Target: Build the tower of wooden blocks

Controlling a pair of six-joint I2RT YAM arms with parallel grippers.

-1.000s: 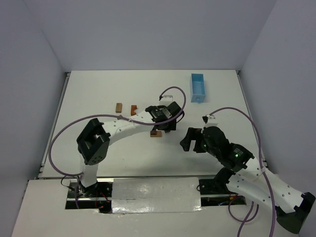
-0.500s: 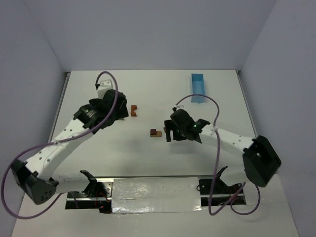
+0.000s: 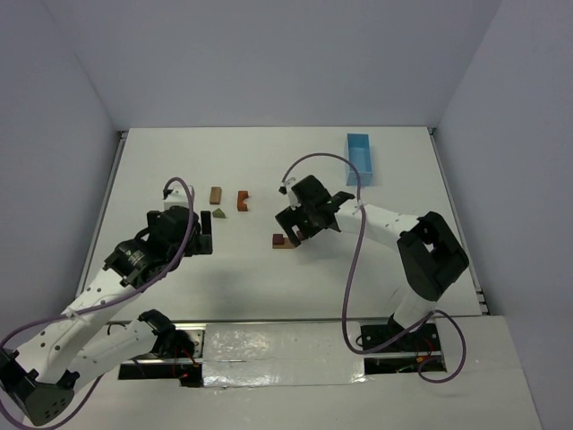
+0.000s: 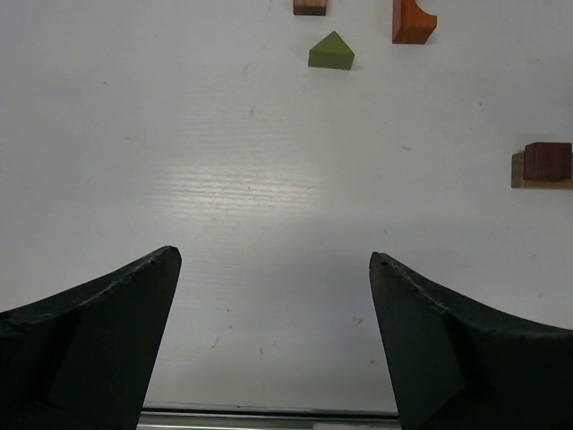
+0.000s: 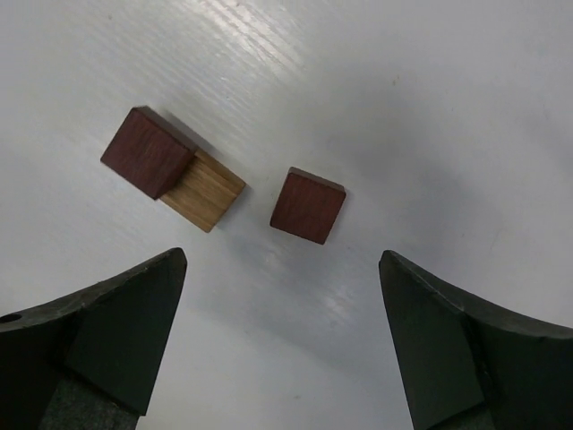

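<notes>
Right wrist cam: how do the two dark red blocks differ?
The stacked red block sits on one end of the tan slab; the loose red block lies on the table, apart from it. The stacked one shows a side face; the loose one mostly its top. Both are dark red, squarish.

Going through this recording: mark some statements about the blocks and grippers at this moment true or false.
1. The left gripper and right gripper both have open jaws with nothing between them. True.
2. The olive-green triangle is stacked on another block. False: it lies alone on the table.
3. One dark red cube sits on the light wood plank. True.
4. The second dark red cube is stacked on the first. False: it lies on the table beside the plank, not touching it.
5. The orange arch lies in the blue tray. False: it is on the table, away from the tray.
</notes>
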